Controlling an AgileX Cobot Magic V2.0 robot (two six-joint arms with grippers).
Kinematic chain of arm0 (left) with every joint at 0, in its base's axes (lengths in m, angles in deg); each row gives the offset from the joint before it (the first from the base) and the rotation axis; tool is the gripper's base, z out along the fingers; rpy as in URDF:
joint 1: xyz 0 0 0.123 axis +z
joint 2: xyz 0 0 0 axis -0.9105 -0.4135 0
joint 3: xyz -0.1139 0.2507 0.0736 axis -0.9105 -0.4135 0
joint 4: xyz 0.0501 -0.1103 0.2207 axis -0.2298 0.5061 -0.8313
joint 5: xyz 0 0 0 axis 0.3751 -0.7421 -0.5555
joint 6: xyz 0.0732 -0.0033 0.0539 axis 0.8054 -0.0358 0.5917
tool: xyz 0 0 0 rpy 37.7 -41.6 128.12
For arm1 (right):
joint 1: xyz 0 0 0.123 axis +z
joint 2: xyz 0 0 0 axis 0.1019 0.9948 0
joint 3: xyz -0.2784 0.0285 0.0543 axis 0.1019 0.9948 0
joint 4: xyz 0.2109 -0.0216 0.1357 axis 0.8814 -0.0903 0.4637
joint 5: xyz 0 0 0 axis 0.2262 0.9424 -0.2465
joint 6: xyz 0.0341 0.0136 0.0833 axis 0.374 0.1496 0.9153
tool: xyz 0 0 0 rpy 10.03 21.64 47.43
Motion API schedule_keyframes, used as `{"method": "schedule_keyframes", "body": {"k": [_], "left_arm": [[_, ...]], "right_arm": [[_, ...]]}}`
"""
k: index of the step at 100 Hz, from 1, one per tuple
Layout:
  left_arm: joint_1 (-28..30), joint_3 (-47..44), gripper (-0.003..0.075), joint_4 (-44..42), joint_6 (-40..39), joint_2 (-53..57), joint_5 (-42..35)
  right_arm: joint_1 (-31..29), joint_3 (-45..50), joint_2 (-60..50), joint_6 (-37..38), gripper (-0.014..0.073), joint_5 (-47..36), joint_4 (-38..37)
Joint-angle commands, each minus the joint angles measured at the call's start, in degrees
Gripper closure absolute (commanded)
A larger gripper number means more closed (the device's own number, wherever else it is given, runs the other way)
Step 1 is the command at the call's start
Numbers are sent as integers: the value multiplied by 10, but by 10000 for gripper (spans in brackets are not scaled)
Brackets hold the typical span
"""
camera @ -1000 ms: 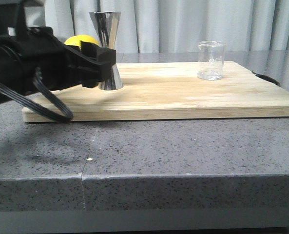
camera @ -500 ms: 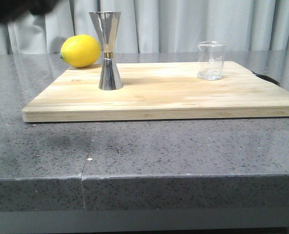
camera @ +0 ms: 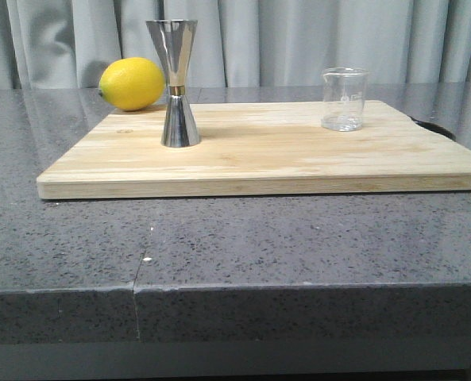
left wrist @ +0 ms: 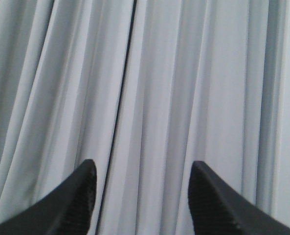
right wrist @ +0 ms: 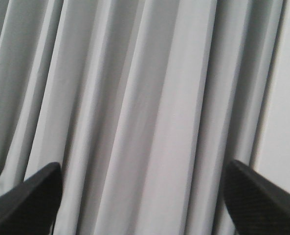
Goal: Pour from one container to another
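Note:
The clear glass beaker (camera: 345, 98) stands upright at the back right of the wooden cutting board (camera: 299, 163). On the board's back left stands the steel jigger (camera: 176, 82), upright and taller than the beaker. Neither arm shows in the front view. In the left wrist view my left gripper (left wrist: 142, 171) is open, its dark fingertips (left wrist: 81, 196) apart, and it faces only grey curtain. My right gripper (right wrist: 142, 178) is open wide in the right wrist view, also pointed at the curtain with nothing between its fingers.
A yellow lemon (camera: 132, 83) lies on the board's back left corner, close to the jigger. Grey curtains (camera: 283, 40) hang behind the counter. The counter's front edge runs across the lower part of the front view.
My left arm, which was in front of the jigger and lemon a second ago, has lifted up and left out of the front view. The jigger, beaker and lemon have not moved.

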Motion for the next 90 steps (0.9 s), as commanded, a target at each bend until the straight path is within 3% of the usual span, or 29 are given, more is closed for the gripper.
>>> {"method": "schedule_keyframes", "body": {"k": [1,13,20,26,44,90], "left_arm": [[-5,25,464,0,29,35,13],[-5,24,612,17,99,76,42],[-5,22,689,51,176,83,41],[-5,22,739,100,252,84,27],[-5,22,739,178,364,62,4],[-5,22,739,190,376,-12,0]], "right_arm": [[-5,-12,-59,-9,-7,63,6],[-5,-12,-125,-9,9,156,0],[-7,-12,-156,-10,79,186,-13],[-7,-12,-178,-10,194,211,-30],[-7,-12,-216,-10,668,277,-48],[-7,-12,-226,-10,662,317,-51]]}}
